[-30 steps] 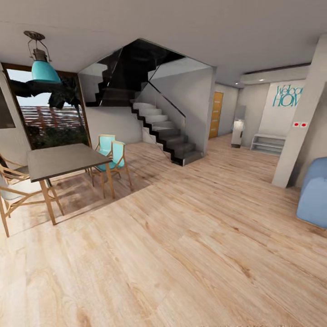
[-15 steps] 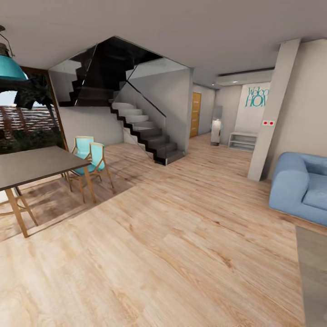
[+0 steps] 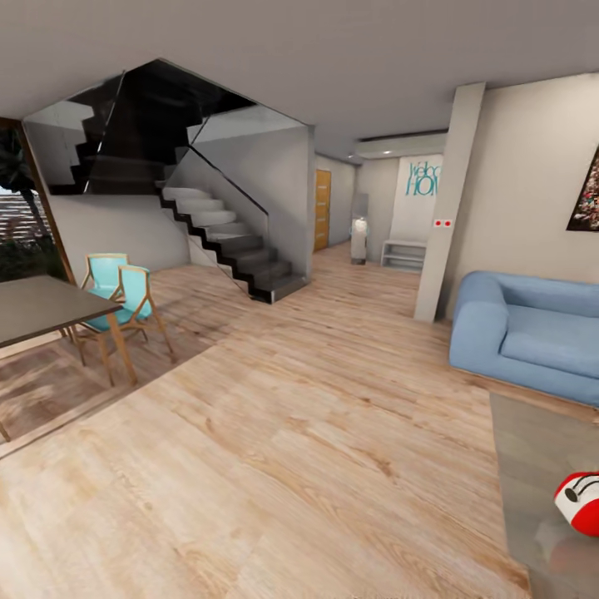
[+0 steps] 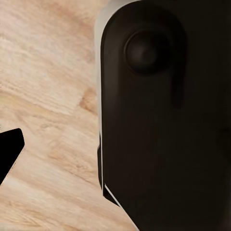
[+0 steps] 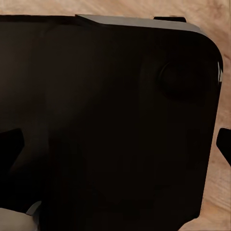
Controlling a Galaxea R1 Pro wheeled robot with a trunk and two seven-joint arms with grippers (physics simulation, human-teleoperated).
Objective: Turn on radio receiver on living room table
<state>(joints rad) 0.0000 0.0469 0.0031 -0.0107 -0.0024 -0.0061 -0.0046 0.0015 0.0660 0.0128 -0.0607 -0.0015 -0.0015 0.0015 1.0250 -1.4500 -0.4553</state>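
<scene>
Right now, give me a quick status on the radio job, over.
Jaws on both arms: state unreadable. Radio sits on the table, low right of head view. Bare wood floor between.

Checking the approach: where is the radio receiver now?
In the head view, the radio receiver sits at the lower right edge on the grey table, in front of the blue sofa.

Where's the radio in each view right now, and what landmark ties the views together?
Head view: the radio sits at the lower right edge, cut off by the frame, on the grey table in front of the blue sofa.
Left wrist view: not in it; a dark robot part over the floor.
Right wrist view: not in it; a dark robot part, floor at the edges.
Shared landmark: the wood floor, also seen at and.
</scene>
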